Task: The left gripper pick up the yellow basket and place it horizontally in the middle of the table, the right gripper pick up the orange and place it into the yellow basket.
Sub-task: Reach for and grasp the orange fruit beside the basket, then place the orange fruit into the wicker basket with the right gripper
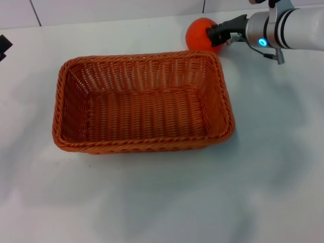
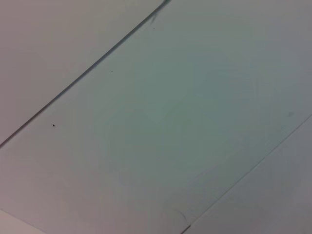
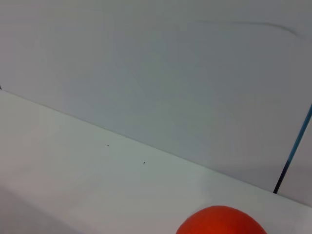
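The basket (image 1: pixel 142 104), an orange-brown woven wicker one, lies lengthwise across the middle of the white table (image 1: pixel 162 202) and has nothing in it. My right gripper (image 1: pixel 215 34) comes in from the right on its silver-white arm. Its black fingers are shut on the orange (image 1: pixel 198 33), just beyond the basket's far right corner. The top of the orange also shows in the right wrist view (image 3: pixel 222 222). My left gripper (image 1: pixel 3 46) shows only as a black tip at the far left edge, away from the basket.
A white wall with dark panel seams (image 1: pixel 35 12) runs behind the table's far edge. The left wrist view shows only white panels with a dark seam (image 2: pixel 87 70). Bare table lies in front of and to the right of the basket.
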`<move>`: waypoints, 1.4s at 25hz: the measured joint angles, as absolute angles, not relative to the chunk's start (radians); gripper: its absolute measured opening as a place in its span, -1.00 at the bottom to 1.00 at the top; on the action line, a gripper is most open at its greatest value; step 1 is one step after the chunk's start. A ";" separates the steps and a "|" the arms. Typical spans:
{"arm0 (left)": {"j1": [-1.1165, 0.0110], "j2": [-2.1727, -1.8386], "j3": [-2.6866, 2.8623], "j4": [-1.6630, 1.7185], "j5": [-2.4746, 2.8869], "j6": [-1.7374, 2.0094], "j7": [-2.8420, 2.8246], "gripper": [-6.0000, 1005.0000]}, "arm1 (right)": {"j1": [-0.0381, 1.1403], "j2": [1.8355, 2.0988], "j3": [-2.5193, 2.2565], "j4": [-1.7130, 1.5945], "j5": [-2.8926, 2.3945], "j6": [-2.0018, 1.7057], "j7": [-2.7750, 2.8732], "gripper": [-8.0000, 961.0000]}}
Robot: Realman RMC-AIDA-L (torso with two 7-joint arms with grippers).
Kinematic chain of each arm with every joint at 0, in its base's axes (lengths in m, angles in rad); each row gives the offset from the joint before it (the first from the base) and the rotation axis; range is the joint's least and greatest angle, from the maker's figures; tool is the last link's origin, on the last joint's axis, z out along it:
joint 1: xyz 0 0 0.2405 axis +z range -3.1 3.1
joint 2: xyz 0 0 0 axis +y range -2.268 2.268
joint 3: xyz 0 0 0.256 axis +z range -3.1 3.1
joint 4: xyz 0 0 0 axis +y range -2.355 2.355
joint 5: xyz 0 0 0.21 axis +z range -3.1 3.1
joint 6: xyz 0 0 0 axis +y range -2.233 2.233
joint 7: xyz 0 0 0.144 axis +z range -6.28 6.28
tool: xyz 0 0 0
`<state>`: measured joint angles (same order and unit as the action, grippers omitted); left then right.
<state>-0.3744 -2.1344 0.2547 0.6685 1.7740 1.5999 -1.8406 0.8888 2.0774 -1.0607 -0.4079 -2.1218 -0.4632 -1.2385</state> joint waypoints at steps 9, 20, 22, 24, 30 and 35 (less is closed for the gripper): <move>-0.374 -2.135 0.253 0.669 1.772 1.603 -1.841 0.50 | 0.818 2.076 -1.040 -0.497 -1.939 -0.554 -1.315 -0.83; -0.368 -2.137 0.253 0.657 1.771 1.603 -1.838 0.50 | 0.702 2.032 -0.886 -0.541 -1.555 -1.071 -1.552 -0.85; -0.368 -2.134 0.253 0.644 1.771 1.604 -1.836 0.50 | 0.700 2.028 -0.877 -0.542 -1.551 -1.179 -1.579 -0.85; -0.367 -2.132 0.253 0.636 1.772 1.609 -1.834 0.50 | 0.703 2.026 -0.879 -0.542 -1.554 -1.270 -1.612 -0.85; -0.356 -2.131 0.252 0.634 1.767 1.629 -1.833 0.50 | 0.720 2.028 -0.928 -0.543 -1.599 -1.450 -1.717 -0.85; -0.343 -2.131 0.251 0.632 1.753 1.642 -1.832 0.50 | 0.723 2.037 -0.949 -0.543 -1.609 -1.459 -1.747 -0.79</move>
